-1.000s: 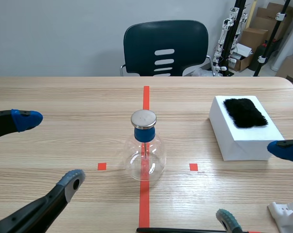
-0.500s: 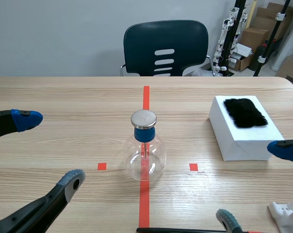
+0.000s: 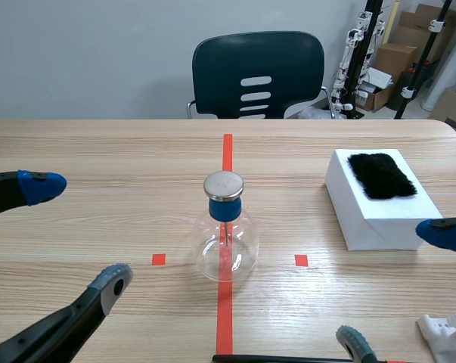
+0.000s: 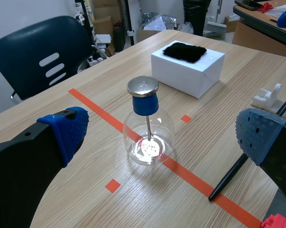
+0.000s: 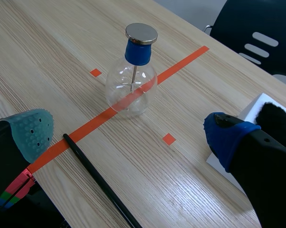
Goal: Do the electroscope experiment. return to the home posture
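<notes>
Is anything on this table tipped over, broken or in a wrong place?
Nothing stands out. The flask stands upright, the black fur lies on the white box, and the black rod lies flat on the table.

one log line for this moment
left gripper open | right gripper open | flask on tape line, free | black rod on table
</notes>
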